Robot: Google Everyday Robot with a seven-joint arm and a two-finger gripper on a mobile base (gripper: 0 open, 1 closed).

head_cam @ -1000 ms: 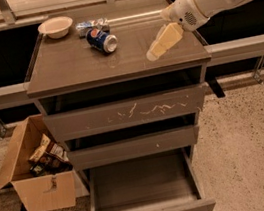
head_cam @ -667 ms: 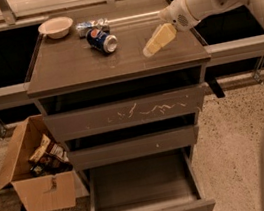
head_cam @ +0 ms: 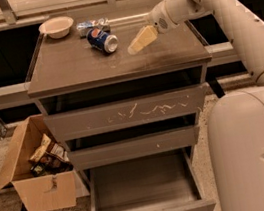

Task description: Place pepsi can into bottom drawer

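The pepsi can (head_cam: 102, 39), dark blue with a round logo and silver ends, lies on its side at the back of the cabinet top (head_cam: 74, 67). My gripper (head_cam: 137, 44) hangs over the cabinet top just right of the can, apart from it, with cream fingers pointing down-left toward the can. The bottom drawer (head_cam: 143, 192) is pulled open and empty, below the middle drawer and the white-scratched top drawer (head_cam: 126, 113).
A cream bowl (head_cam: 56, 27) stands at the back left of the top. A silvery crinkled packet (head_cam: 91, 26) lies behind the can. A cardboard box (head_cam: 37, 172) with packets stands on the floor left of the cabinet. My white base (head_cam: 259, 151) fills the right foreground.
My gripper has moved left across the cabinet top toward the can. I have moved closer so my base now fills the right side. The can has not moved.
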